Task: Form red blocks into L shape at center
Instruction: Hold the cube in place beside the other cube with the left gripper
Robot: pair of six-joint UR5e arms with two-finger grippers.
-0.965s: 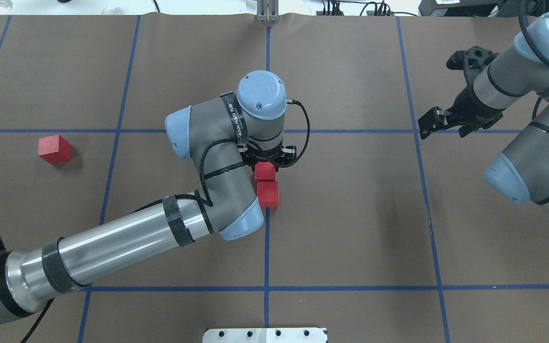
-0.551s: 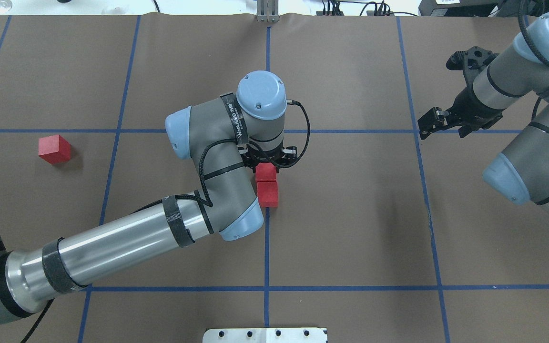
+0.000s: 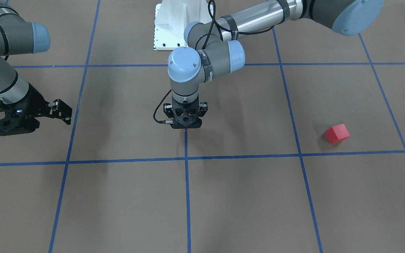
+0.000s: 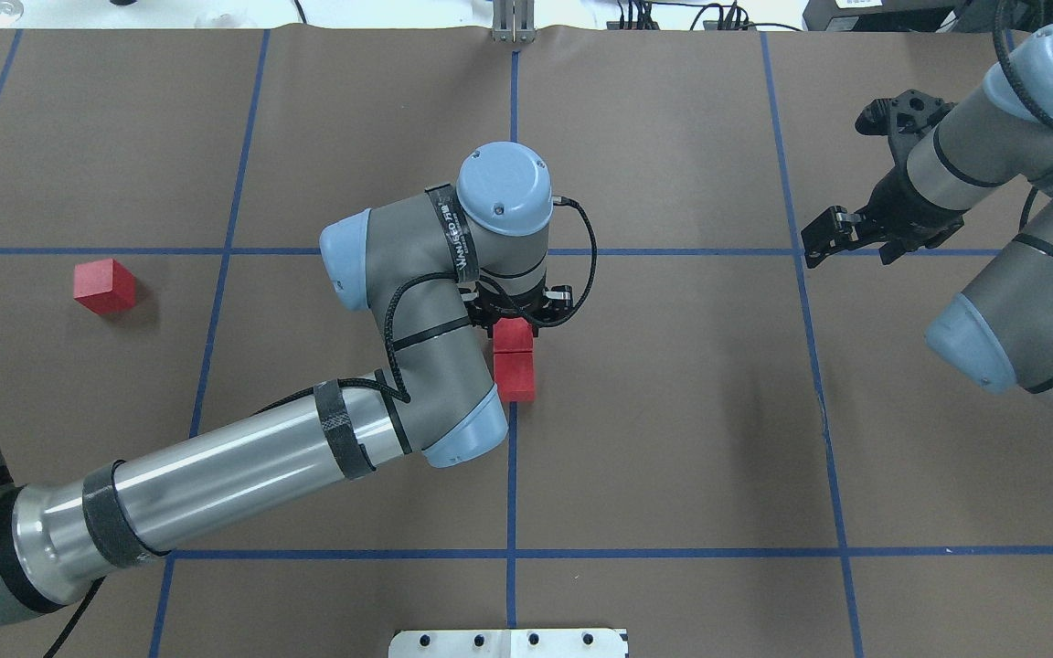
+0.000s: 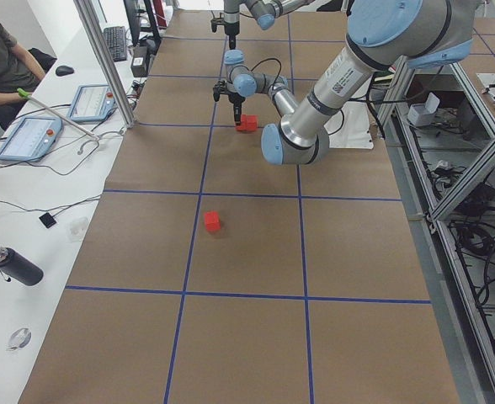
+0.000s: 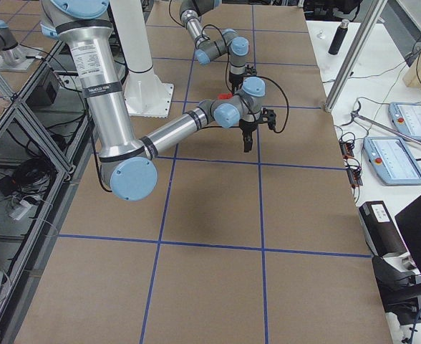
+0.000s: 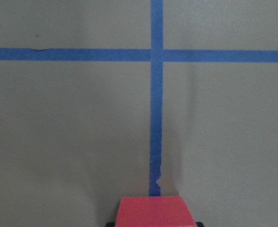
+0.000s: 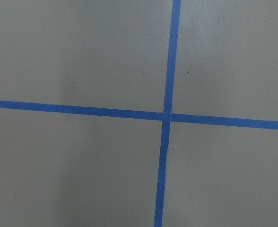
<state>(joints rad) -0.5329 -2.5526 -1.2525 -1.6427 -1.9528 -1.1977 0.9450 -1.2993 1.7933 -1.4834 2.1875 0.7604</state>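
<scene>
My left gripper [image 4: 515,315] points straight down at the center, on the blue grid line [image 4: 511,457], and is shut on a red block [image 4: 513,336]. That block shows at the middle of the bottom edge of the left wrist view [image 7: 155,211], with the fingers tight at its sides. It touches a second red block [image 4: 515,375] on the side nearer the robot, and the two form a short line. The third red block [image 4: 104,285] lies alone far to the left; it also shows in the front view [image 3: 337,133]. My right gripper [image 4: 821,245] is open and empty, far off to the right.
The white metal base [image 4: 508,642] is at the near edge of the overhead view. My left forearm [image 4: 216,475] stretches low across the near left squares. Tablets sit on a white desk beside the table in the side views, and an operator shows in the left view.
My left gripper has shifted slightly toward the robot with its red block, closing the small offset to the second block. The right arm has barely moved.
</scene>
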